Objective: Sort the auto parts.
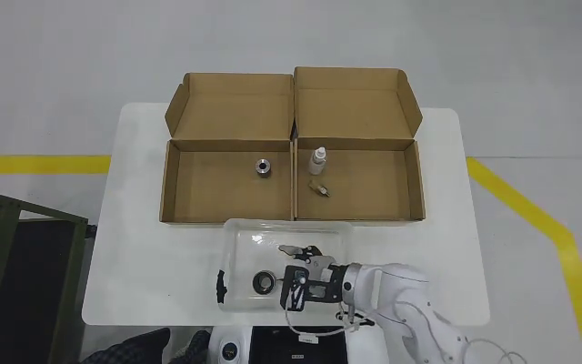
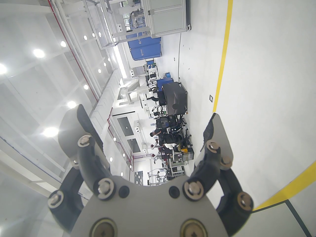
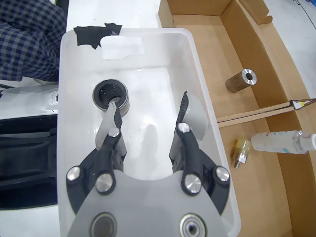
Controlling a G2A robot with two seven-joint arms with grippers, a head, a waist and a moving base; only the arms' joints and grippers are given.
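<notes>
While above the clear bin (image 3: 197,57) at the near edge of the tabletop (image 1: 136,227), holds right gripper (image 3: 149,99) fingers (image 3: 184,107) wide apart, empty, one tip well above the black bearing (image 3: 103,91) inside. Shows left gripper (image 2: 147,112) fingers likewise spread, empty.

Two boxes stand side by side on the far part of the table (image 1: 136,237), touching each other, with their lids open away from the robot. In the left box (image 1: 167,187) a metal cylinder (image 1: 262,167) sits right of the middle, toward the wall between the boxes. In the right box (image 1: 416,187) a small bottle (image 1: 317,161) sits close to that same wall, and a small fitting (image 1: 320,190) lies near it, on the side closer to the robot. Just before the boxes stands a tub (image 1: 238,227). Inside the tub a ring bearing (image 1: 264,283) rests in the left half. The right gripper (image 3: 149,99) is just right of the bearing, jaws apart, with its fingertips still in the air above it.
</notes>
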